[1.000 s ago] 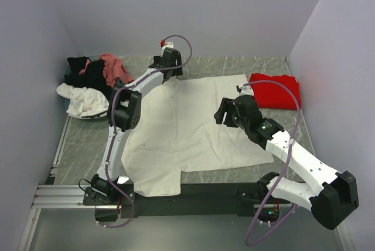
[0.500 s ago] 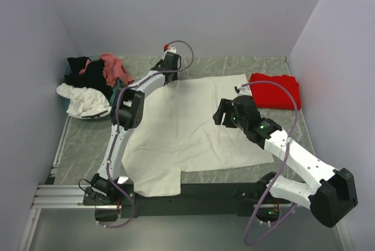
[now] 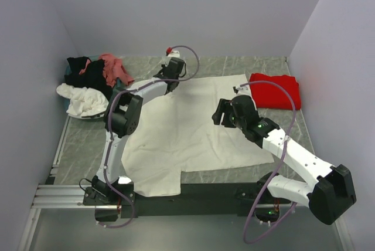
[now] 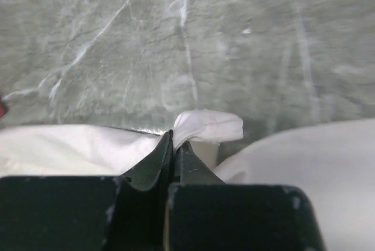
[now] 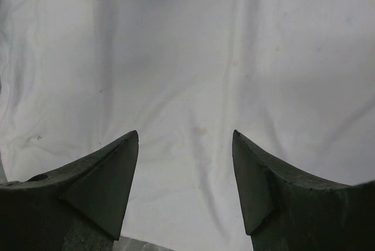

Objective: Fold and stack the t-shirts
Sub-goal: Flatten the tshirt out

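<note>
A large cream t-shirt (image 3: 187, 128) lies spread flat across the middle of the table. At its far edge my left gripper (image 3: 170, 81) is shut on a pinch of the cream cloth (image 4: 208, 126), which pokes out past the closed jaws (image 4: 173, 139). My right gripper (image 3: 220, 113) hovers open over the shirt's right half, only cream fabric (image 5: 187, 57) showing between its fingers (image 5: 120, 163). A folded red t-shirt (image 3: 274, 91) rests at the far right. Black, pink and white t-shirts (image 3: 91, 84) lie heaped at the far left.
The heap at the far left sits in a dark basket (image 3: 88, 117). Grey marbled table surface (image 3: 85, 142) shows left of the cream shirt and beyond it (image 4: 187, 40). Walls close in on the left, back and right. A metal rail (image 3: 58, 195) runs along the near edge.
My left gripper has closed on the cream shirt's far edge and shifted slightly toward the near side. The right gripper edged a little toward the left and stayed open.
</note>
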`<action>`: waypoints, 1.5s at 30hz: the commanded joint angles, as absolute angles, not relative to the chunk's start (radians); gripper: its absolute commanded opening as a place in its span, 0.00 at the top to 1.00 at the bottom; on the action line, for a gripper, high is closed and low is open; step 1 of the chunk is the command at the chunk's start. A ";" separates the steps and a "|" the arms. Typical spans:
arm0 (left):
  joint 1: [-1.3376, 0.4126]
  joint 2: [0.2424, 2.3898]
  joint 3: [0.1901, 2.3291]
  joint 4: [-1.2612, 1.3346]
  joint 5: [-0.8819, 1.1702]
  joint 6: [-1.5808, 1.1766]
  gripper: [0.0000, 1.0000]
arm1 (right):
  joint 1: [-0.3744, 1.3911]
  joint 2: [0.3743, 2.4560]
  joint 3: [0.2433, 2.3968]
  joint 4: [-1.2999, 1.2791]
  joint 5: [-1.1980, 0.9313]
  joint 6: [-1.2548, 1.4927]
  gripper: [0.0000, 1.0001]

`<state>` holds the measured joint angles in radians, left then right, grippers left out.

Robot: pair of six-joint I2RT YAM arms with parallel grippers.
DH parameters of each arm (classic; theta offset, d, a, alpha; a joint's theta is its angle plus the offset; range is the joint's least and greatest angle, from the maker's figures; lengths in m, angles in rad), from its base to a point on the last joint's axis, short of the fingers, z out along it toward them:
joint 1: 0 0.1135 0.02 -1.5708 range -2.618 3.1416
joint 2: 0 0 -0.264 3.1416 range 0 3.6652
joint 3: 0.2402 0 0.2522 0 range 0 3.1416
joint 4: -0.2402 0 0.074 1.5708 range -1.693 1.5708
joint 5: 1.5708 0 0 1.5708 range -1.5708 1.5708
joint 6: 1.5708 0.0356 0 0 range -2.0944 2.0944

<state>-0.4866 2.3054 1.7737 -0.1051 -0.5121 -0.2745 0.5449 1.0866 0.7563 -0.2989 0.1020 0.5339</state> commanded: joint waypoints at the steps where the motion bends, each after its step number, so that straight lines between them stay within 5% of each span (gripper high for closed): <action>1: -0.592 2.151 1.701 0.003 -0.684 -0.297 1.00 | 0.540 1.085 0.738 -0.253 0.100 0.538 0.28; 7: -0.658 2.077 1.507 -0.104 -0.634 -0.495 0.91 | 0.538 1.094 0.715 -0.244 0.106 0.537 0.28; 9: -0.678 2.039 1.448 -0.086 -0.578 -0.529 0.74 | 0.538 1.101 0.715 -0.245 0.112 0.534 0.28; 10: -0.695 2.028 1.404 -0.081 -0.556 -0.537 0.58 | 0.538 1.104 0.719 -0.245 0.113 0.529 0.28; 13: -0.699 1.981 1.368 -0.107 -0.485 -0.564 0.39 | 0.538 1.120 0.729 -0.247 0.118 0.526 0.28; 19: -0.625 1.872 1.388 -0.111 -0.428 -0.535 0.25 | 0.538 1.134 0.733 -0.236 0.118 0.528 0.28; 35: -0.459 2.250 1.819 -0.196 -0.296 -0.460 0.26 | 0.538 1.180 0.729 -0.219 0.110 0.523 0.29; 45: -0.459 2.299 1.763 -0.198 -0.253 -0.465 0.27 | 0.537 1.163 0.713 -0.219 0.110 0.528 0.29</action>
<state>-0.4618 2.3013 1.7702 -0.2077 -0.2703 -0.4828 0.5426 1.1858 0.7143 -0.2470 0.1032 0.5331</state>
